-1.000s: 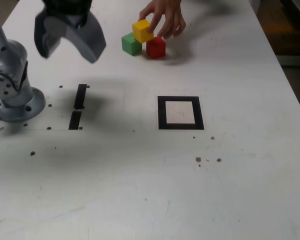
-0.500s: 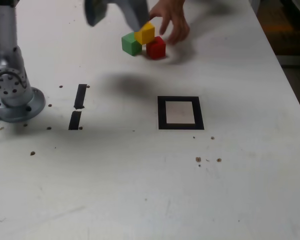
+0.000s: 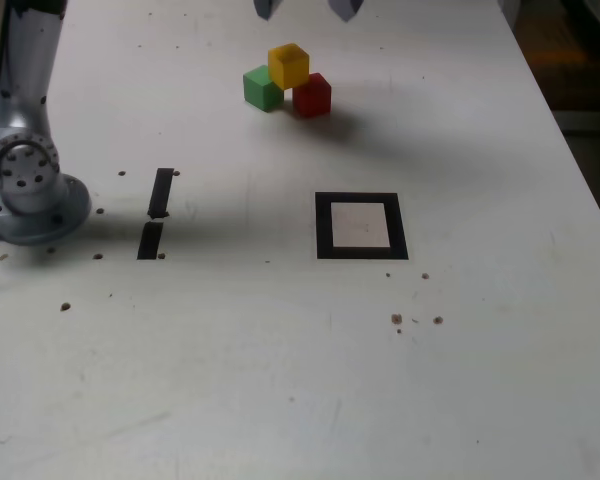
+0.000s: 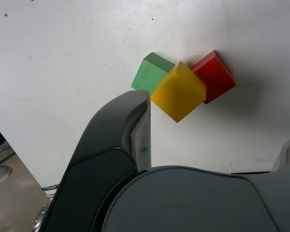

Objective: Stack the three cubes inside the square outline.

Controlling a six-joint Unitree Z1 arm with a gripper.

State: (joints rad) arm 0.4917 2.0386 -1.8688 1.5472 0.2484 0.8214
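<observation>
1. Far over on the exterior view's left, there stood the robot arm (image 3: 25, 95), its upper part running out of the picture at the top!
2. Next along came two strips of black tape (image 3: 155, 215), lying end to end on the white table (image 3: 230, 350).
3. Then up popped the green cube (image 3: 263, 90), down on the tabletop, well apart from the tape frame.
4. And there was the yellow cube (image 3: 288, 66), perched up high, bridging the green one and its red neighbour!
5. Just to its right, at the top edge, hung the gripper (image 3: 305, 8), only its fingertips in shot. It was open, jaws spread wide, with nothing in its grip. The wrist view had all three cubes out past the fingertips, the yellow one showing closest to one of them; how high the gripper was above them, I couldn't tell.
6. On we went to the red cube (image 3: 312, 96), on the table under the yellow one's right side.
7. Last, farthest right and nearer the camera, lay the square outline (image 3: 361, 254), black tape around a bare pale centre, all three cubes outside it!
</observation>
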